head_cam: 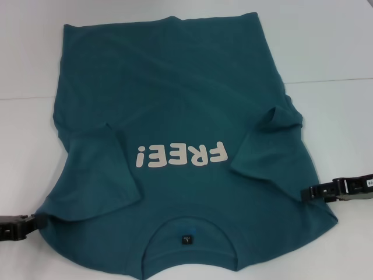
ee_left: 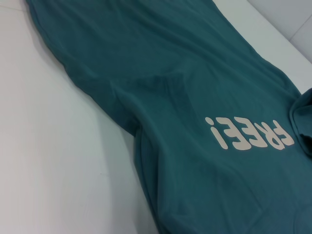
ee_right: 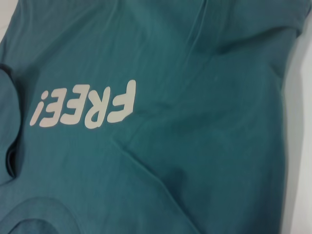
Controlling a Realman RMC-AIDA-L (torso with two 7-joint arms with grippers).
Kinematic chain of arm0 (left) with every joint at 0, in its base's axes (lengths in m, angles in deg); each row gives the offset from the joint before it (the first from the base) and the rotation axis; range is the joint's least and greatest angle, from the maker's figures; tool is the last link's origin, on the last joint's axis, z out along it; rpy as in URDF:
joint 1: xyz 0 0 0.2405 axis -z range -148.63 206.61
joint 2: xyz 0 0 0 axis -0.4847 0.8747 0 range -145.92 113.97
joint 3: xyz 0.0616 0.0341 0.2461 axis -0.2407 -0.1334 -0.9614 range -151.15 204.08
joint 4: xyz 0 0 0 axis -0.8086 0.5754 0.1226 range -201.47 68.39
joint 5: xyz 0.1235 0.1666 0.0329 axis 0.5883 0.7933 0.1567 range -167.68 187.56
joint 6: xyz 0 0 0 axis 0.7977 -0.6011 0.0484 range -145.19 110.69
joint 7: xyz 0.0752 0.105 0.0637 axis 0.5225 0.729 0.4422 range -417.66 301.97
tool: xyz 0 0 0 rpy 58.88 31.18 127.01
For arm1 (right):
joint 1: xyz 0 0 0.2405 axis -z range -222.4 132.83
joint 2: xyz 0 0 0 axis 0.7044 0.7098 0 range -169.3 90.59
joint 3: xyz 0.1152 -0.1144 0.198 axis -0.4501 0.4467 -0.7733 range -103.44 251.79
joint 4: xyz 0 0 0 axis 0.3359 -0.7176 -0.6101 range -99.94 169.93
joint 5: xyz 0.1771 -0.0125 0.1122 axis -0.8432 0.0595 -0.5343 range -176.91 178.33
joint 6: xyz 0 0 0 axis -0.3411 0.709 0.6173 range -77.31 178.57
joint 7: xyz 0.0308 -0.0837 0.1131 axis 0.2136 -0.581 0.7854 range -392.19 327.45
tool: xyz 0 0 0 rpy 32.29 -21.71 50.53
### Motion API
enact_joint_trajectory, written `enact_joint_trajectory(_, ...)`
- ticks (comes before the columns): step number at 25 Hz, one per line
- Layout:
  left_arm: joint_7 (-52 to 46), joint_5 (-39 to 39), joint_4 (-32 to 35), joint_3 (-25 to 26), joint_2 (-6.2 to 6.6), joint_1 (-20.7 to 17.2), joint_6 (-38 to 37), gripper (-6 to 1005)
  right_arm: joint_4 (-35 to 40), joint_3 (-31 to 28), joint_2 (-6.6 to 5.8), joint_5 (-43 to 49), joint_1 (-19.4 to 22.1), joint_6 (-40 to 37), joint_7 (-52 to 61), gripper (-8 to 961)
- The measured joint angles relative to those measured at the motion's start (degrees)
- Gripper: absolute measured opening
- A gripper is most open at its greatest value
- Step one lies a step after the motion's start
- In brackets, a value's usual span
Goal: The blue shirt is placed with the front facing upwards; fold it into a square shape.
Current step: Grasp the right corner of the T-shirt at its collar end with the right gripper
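1. The blue shirt (head_cam: pixel 186 111) lay front-up, spread flat, collar nearest the robot.
2. Cream "FREE!" lettering (head_cam: pixel 180 155) read upside down.
3. Both short sleeves were folded inward, seemingly loosely.
4. A small black tag (head_cam: pixel 186 238) sat inside the collar.

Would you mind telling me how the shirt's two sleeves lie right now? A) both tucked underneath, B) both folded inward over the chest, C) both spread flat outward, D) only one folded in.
B: on the blue shirt, both sleeves lie folded inward, flanking the "FREE!" lettering; the left gripper and right gripper sit at its edges.
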Motion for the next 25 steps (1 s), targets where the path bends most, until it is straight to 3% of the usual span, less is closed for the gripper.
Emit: enact_joint_trajectory(25,0.09,0.0,-0.04,0.0,-0.18,0.03,0.09,-1,0.31,0.01,2.18,0.03,-2.82,-7.4,-2.29,825)
